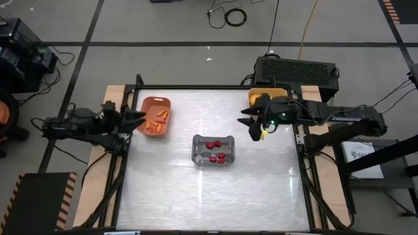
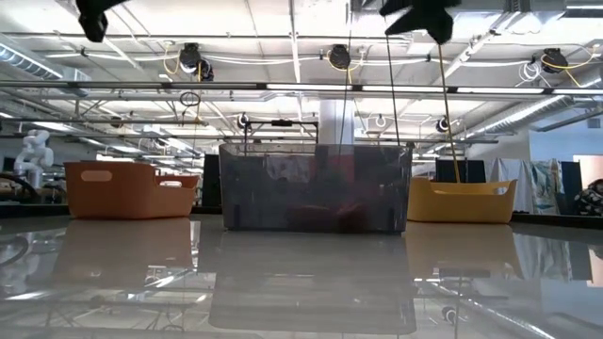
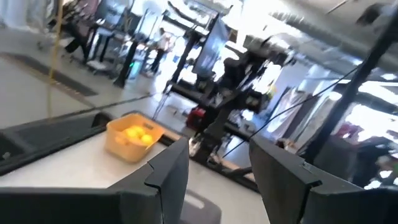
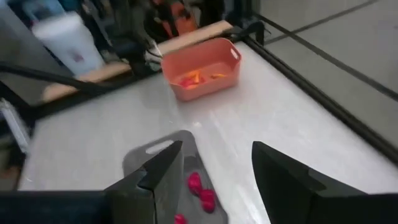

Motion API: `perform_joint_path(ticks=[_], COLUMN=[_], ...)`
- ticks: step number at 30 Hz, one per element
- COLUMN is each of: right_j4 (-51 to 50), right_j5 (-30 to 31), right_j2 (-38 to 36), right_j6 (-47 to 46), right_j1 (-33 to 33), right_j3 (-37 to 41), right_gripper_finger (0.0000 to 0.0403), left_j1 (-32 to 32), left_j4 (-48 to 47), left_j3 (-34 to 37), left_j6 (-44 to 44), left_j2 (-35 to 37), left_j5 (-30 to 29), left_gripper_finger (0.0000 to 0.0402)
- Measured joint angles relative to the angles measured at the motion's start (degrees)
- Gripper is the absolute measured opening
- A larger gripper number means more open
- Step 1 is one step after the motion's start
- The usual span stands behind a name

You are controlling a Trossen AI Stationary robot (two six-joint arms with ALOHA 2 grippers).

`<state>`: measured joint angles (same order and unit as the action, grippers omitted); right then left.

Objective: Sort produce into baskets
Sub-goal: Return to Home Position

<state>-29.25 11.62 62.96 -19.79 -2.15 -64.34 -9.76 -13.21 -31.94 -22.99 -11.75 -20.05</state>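
The terracotta basket (image 1: 155, 116) at the far left holds orange carrot sticks (image 1: 157, 122). The grey translucent basket (image 1: 213, 149) in the middle holds red berries (image 1: 215, 151). The yellow basket (image 1: 264, 97) at the far right holds yellow fruits (image 3: 135, 134). My left gripper (image 1: 140, 117) is open and empty, raised at the terracotta basket's left rim. My right gripper (image 1: 250, 124) is open and empty, raised just in front of the yellow basket.
A black box (image 1: 297, 70) stands beyond the table's far right edge. The table's whole near half (image 1: 209, 196) is bare. Cables lie on the floor behind the table. The other arm shows in each wrist view.
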Motion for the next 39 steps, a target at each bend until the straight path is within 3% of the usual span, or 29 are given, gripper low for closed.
perform_joint_path(ticks=[8, 18, 23, 30, 39], right_j4=[25.2, 30.1, 38.7, 36.6, 23.2], right_j5=[-7.3, -4.2, -4.1, -4.5, -6.2], right_j2=[-11.1, -28.2, -38.5, -50.5, -61.5], right_j6=[-5.9, -13.5, -16.4, -18.7, -17.2], right_j1=[0.0, 0.0, 0.0, 0.0, 0.0], right_j3=[23.2, 43.4, 53.5, 60.2, 60.7], right_gripper_finger=[0.0183, 0.0183, 0.0183, 0.0183, 0.0183], left_j1=[0.0, 0.0, 0.0, 0.0, 0.0], left_j4=[-3.5, -6.0, 0.3, 11.1, 21.4], left_j3=[0.0, 5.8, 12.5, 21.0, 29.2], left_j6=[3.9, 1.6, -0.7, -3.3, -9.7], left_j2=[7.6, 11.6, 11.7, 11.7, 11.7], left_j5=[0.1, -2.7, -2.6, -2.6, 0.7], left_gripper_finger=[0.0176, 0.0176, 0.0176, 0.0176, 0.0176])
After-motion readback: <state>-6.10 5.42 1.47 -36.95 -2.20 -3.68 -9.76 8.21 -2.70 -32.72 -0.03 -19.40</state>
